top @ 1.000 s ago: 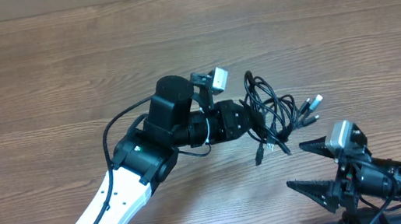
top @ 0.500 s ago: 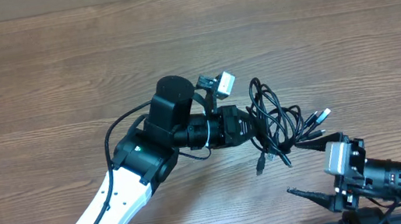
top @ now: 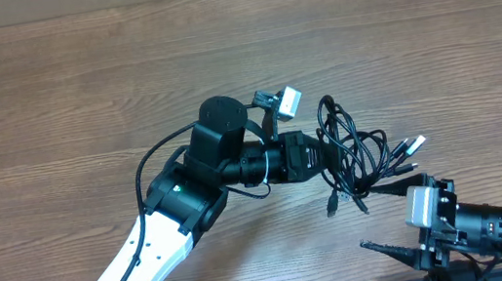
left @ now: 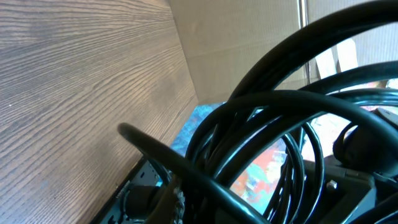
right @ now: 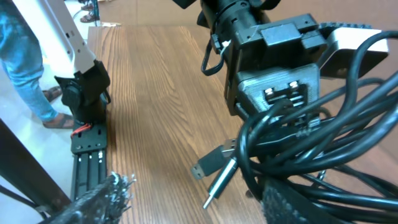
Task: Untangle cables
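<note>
Over wood table (top: pixel 76 86), cables (top: pixel 361 150) are clenched by left gripper (top: pixel 328 161); right gripper (right: pixel 196 202) is spread empty. Knots could be tightened by pulling.

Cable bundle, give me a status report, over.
Left hand shut on tangled bundle of thin black cables. Right hand open, close beside it. Knot not yet undone.

Robotics lab: robot arms (top: pixel 147 244) working at a wooden table (top: pixel 47 90).

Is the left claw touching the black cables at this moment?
Touching. In the overhead view the left claw is shut on the cables, and the right wrist view shows the bundle hanging from its tip.
</note>
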`<state>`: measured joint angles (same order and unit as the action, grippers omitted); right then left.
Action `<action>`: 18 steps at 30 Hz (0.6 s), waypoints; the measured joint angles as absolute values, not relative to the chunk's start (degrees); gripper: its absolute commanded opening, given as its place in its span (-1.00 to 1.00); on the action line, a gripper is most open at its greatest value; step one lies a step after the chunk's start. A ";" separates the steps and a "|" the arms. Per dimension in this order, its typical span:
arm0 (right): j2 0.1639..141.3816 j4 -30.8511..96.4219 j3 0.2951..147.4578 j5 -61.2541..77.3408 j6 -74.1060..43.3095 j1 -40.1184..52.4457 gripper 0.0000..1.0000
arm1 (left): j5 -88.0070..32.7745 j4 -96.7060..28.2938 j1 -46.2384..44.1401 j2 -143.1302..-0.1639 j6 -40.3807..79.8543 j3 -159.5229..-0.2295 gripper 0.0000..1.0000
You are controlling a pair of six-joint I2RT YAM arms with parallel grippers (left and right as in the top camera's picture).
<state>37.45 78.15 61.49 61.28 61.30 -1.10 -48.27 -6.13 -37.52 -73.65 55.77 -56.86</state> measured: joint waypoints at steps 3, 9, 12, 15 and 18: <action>37.45 78.54 61.49 61.23 61.73 -1.08 0.15 | -47.81 -5.69 -37.52 -73.65 56.25 -56.86 -0.92; 37.45 78.52 61.49 61.28 61.58 -1.10 0.07 | -47.40 -4.71 -37.74 -73.65 57.78 -56.86 -0.92; 37.45 78.50 61.49 61.28 61.60 -1.10 0.03 | -46.72 -4.19 -38.63 -73.65 58.37 -56.86 -0.92; 37.45 78.26 61.49 61.25 61.56 -1.10 0.01 | -45.98 -3.33 -40.05 -73.65 58.54 -56.86 -0.92; 37.45 78.02 61.49 61.30 61.58 -1.10 0.01 | -45.15 -2.96 -41.23 -73.65 58.85 -56.86 -0.92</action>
<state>37.45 78.02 61.49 61.30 61.58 -1.10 -45.15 -2.96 -41.23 -73.65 58.85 -56.86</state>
